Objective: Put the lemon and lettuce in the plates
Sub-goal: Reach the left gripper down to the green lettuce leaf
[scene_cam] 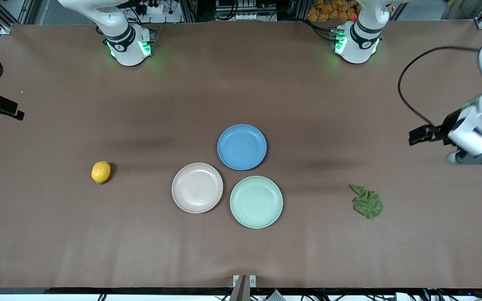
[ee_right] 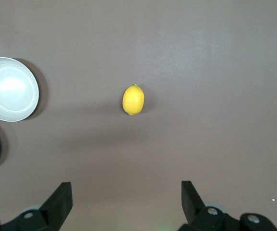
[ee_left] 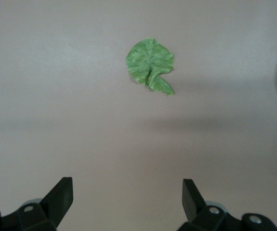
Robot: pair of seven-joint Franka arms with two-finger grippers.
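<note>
Lettuce [scene_cam: 367,202] was laid flat on the bare worktop [scene_cam: 57,242], toward the left arm's end and about level with the mint green plate [scene_cam: 256,202]; well apart from every plate, it was judged not yet handled. That green plate sat nearest the front edge of the worktop, with the pink-beige plate [scene_cam: 197,187] just beside it toward the right arm's end; both were seen empty, presumably kept together at the middle so that either arm could reach one. The lemon [scene_cam: 101,172] was placed toward the right arm's end, slightly farther from the front edge than the pink-beige plate and well apart from it. The blue plate [scene_cam: 242,146] was set farther back, just beside the other two, and was taken to have no part in the task.

The left claw [ee_left: 127,192] was held released, jaws wide, above bare worktop near the left arm's end edge, with the leaf in its wrist view, apparently staged for a descent. The right claw [ee_right: 126,195] was likewise spread, the lemon centred ahead of it.

In the front view the right arm was cut off at the worktop's edge, only a dark part showing, so its claw could be placed only roughly. The leaf's underside and stem tip could not be made out clearly.
</note>
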